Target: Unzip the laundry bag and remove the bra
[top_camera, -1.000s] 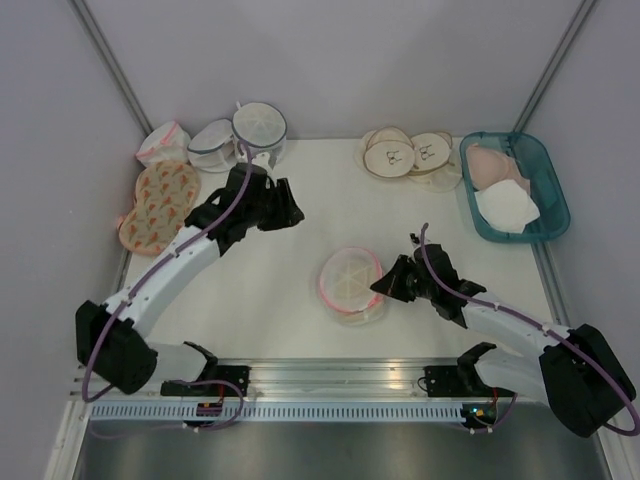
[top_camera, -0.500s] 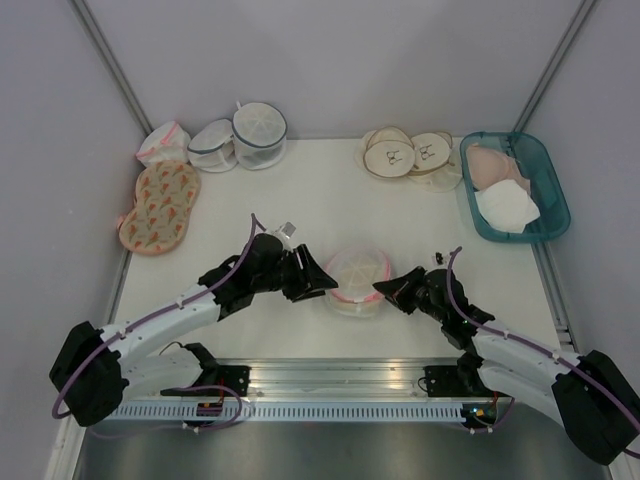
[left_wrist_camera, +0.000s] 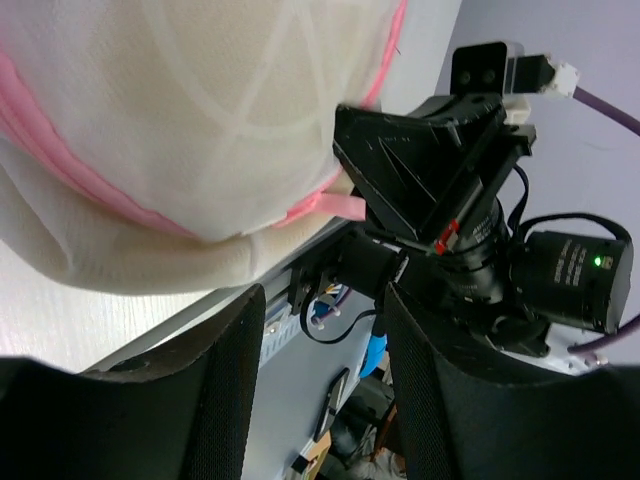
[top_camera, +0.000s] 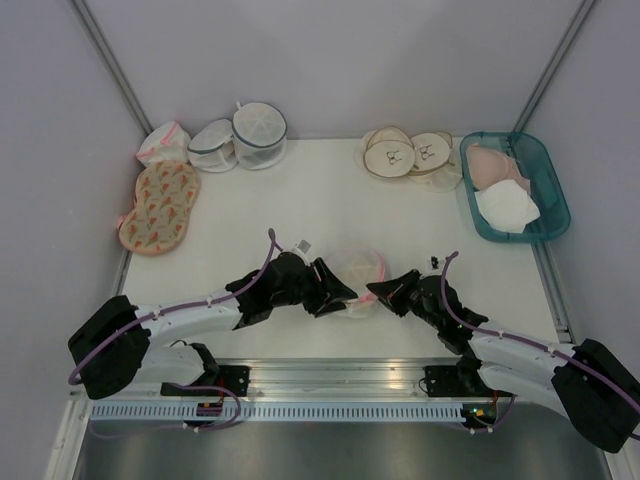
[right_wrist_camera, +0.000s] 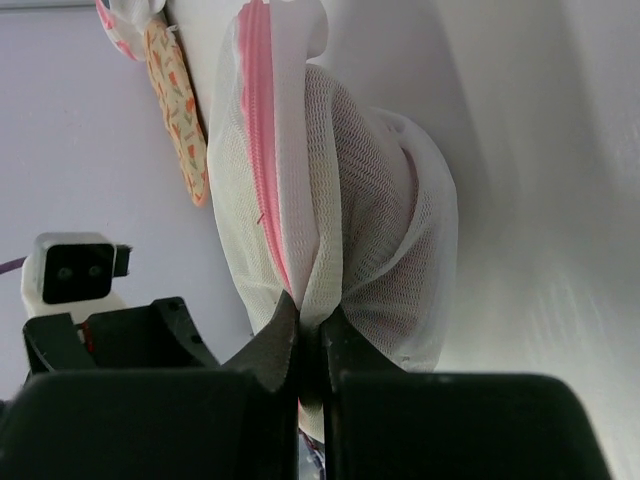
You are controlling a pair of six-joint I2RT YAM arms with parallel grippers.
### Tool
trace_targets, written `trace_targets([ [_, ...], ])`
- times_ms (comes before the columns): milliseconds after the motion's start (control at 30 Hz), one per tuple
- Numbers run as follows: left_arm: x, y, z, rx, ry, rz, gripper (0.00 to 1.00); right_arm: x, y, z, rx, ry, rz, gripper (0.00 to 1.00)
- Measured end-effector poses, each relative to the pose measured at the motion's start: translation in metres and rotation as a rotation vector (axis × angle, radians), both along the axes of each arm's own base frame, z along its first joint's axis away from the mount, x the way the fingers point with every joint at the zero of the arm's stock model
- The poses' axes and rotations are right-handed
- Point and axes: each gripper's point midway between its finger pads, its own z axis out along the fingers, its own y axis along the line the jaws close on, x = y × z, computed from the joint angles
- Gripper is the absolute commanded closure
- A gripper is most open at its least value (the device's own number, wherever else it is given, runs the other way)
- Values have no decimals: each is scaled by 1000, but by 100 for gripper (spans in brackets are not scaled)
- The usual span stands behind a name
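One laundry bag [top_camera: 358, 268] between left gripper [top_camera: 345, 291] and right gripper [top_camera: 378, 290].

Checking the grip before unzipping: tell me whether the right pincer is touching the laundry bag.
Touching. The right wrist view shows the right pincer shut, its fingertips pinching a fold of white mesh on the laundry bag.

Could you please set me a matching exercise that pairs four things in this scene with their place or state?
Things:
1. laundry bag
2. teal basket
3. right gripper
4. left gripper

Places or states:
A. fingers apart, nothing between them
B. far right of the scene
C. shut on the bag's edge
D. between the two grippers

Pairs: 1-D, 2-B, 3-C, 4-A
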Motion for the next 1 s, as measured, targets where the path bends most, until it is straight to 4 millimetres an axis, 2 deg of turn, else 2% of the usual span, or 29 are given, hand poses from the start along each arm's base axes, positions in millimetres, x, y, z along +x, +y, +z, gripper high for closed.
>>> trace_targets([
  [67, 2, -2, -6, 9, 17, 16, 44, -2, 2, 1, 4, -6, 1, 100],
  [333, 14, -1, -6, 11, 0, 83, 44, -6, 2, 3, 16, -27, -15, 100],
  [667, 12, -1, -9, 16, 17, 99, 43, -4, -2, 5, 19, -48, -41, 100],
  [1000, 16, -1, -30, 68, 43, 119, 43, -4, -4, -1, -24, -69, -21, 100],
])
